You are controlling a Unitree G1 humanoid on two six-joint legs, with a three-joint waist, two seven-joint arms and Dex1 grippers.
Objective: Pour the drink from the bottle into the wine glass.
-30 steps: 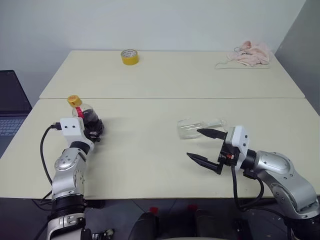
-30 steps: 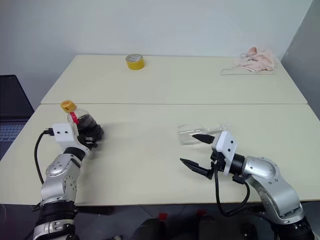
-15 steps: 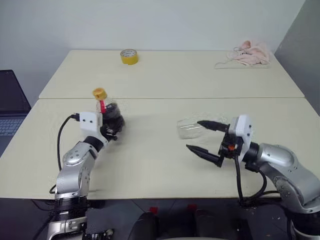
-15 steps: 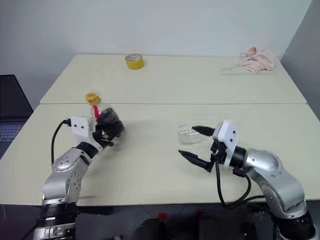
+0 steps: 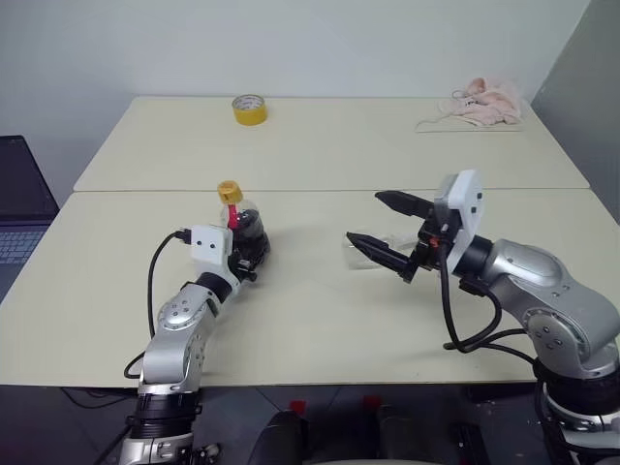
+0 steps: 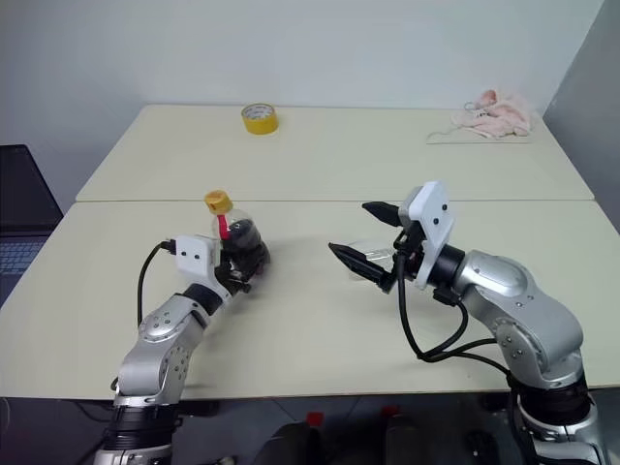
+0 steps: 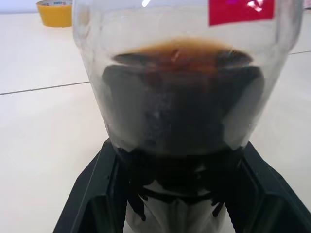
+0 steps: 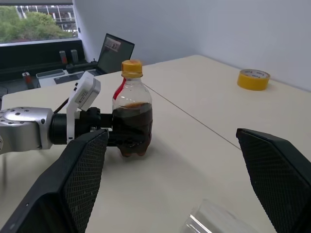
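Observation:
The bottle (image 5: 246, 219), small and round with a yellow cap and red neck label, stands upright left of the table's middle, low over the tabletop. The dark drink (image 7: 184, 111) fills its lower body. My left gripper (image 5: 251, 248) is shut on the bottle's base, with black fingers (image 7: 92, 194) on either side. The wine glass (image 5: 362, 256) lies on its side on the table, to the right of the bottle. My right gripper (image 5: 365, 217) hovers open just above the glass with nothing in it, pointing towards the bottle (image 8: 132, 116). The glass's rim (image 8: 214, 221) shows below the right gripper.
A yellow tape roll (image 5: 250, 109) sits left of the back table's middle, and a pink cloth (image 5: 481, 105) at its far right. A laptop (image 5: 19, 203) stands beyond the table's left edge. A seam (image 5: 320, 191) joins the two tables.
My left gripper has carried the bottle to the right, towards the table's middle. My right gripper has risen higher above the lying glass and stays open.

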